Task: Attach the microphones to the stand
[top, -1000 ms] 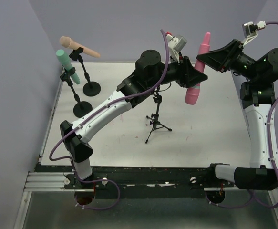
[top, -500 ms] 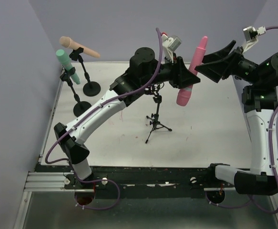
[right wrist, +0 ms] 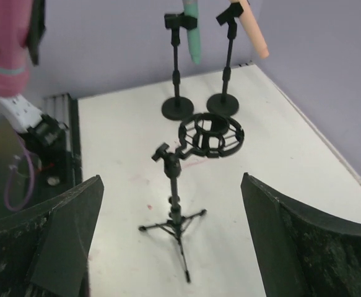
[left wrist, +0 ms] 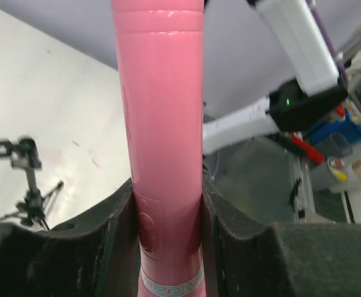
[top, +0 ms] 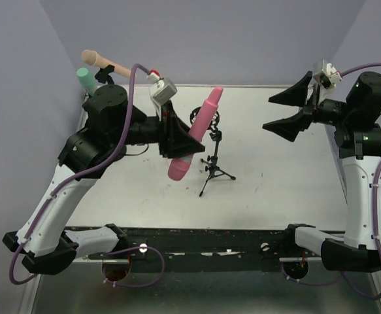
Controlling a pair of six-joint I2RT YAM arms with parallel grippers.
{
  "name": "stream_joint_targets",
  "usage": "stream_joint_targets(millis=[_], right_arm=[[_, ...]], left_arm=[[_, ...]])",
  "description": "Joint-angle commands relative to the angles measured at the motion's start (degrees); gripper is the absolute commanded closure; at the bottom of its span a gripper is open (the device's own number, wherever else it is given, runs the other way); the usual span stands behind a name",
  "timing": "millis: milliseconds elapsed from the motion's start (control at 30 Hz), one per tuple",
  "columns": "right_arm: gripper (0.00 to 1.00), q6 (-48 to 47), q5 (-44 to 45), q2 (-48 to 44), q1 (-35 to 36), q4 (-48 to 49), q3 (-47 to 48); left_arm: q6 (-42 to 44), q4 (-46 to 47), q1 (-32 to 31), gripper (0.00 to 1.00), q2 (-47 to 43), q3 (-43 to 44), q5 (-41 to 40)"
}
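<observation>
My left gripper (top: pixel 179 136) is shut on the pink microphone (top: pixel 195 131), holding it tilted in the air with its rounded head down, just left of the tripod stand (top: pixel 214 163). In the left wrist view both jaws press the pink microphone (left wrist: pixel 161 117) at its body. The stand's black ring mount (top: pixel 206 118) holds nothing. My right gripper (top: pixel 267 112) hangs open at the right, apart from everything. In the right wrist view the tripod stand (right wrist: pixel 175 198) and ring mount (right wrist: pixel 211 135) lie ahead of the wide-open right gripper (right wrist: pixel 172 180).
At the back left the mint-teal microphone (right wrist: pixel 192 31) and the peach-tan microphone (right wrist: pixel 253 28) sit clipped on two round-base stands (right wrist: pixel 178 108). My left arm (top: pixel 105 124) covers most of those stands from above. A metal rail (top: pixel 66 247) runs along the near table edge.
My right gripper opened, let go of the pink microphone and moved slightly nearer. The left arm swung left and nearer, carrying the microphone over beside the tripod stand.
</observation>
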Motion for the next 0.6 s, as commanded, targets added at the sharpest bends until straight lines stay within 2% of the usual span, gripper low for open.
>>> stream_joint_targets(millis=[0,133,167,333,567], right_arm=[[0.0,-41.4,1.5,1.0,-0.2,-31.8,2.1],[0.0,-74.0,3.9,1.1,3.1,-51.5,-2.0],[0.0,-77.6,5.4,0.5,5.4,-53.4,-4.4],[0.0,-79.9,8.1,-1.5,12.1,-51.1,-14.2],[0.0,-85.3,5.3,-1.2,17.1,-54.5,-18.3]], left_arm=[[7.4,-14.8,-0.2,0.98,-6.4,-10.2,7.5],[5.4,-12.7,-0.2,0.98,-12.0,-22.9,11.6],[3.6,-10.8,-0.2,0.98,-13.1,-26.5,13.1],[-3.5,-4.8,-1.2,0.98,-16.2,-39.6,18.2],[-5.5,-2.9,-5.3,0.98,-17.7,-46.8,19.6]])
